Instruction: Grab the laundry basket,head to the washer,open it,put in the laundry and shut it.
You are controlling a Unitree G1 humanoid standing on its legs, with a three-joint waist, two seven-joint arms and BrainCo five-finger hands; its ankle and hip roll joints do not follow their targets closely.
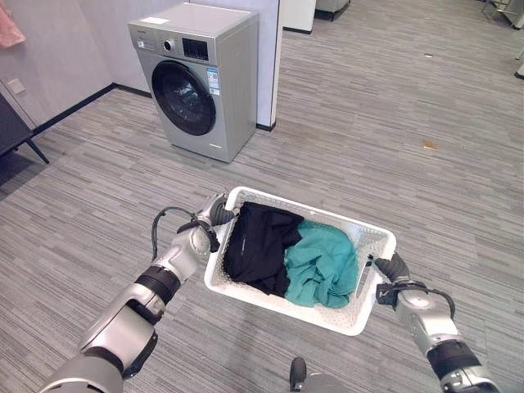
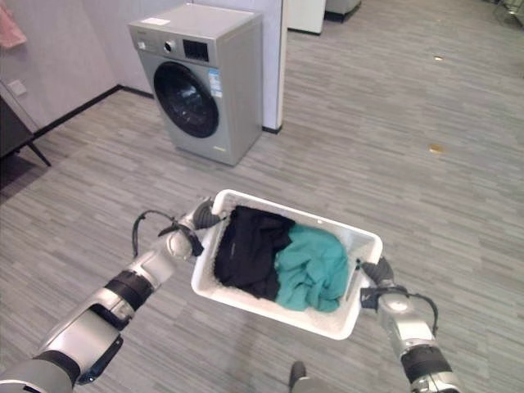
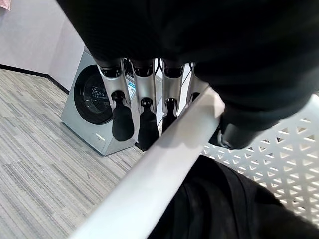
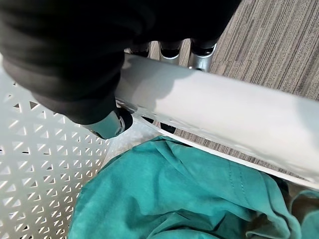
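Now both hands, left [image 1: 214, 214] and right [image 1: 391, 268], clamp the basket [image 1: 246, 295] rim; washer [image 1: 196, 78] sits ahead, to the left.

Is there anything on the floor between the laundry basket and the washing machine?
No. In the left eye view, only bare grey plank floor lies between the white laundry basket and the washer.

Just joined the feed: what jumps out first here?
A white laundry basket held up between the left hand and right hand, each gripping an end rim, with black clothing and a teal garment inside. Ahead to the left stands a grey washer, its door shut.
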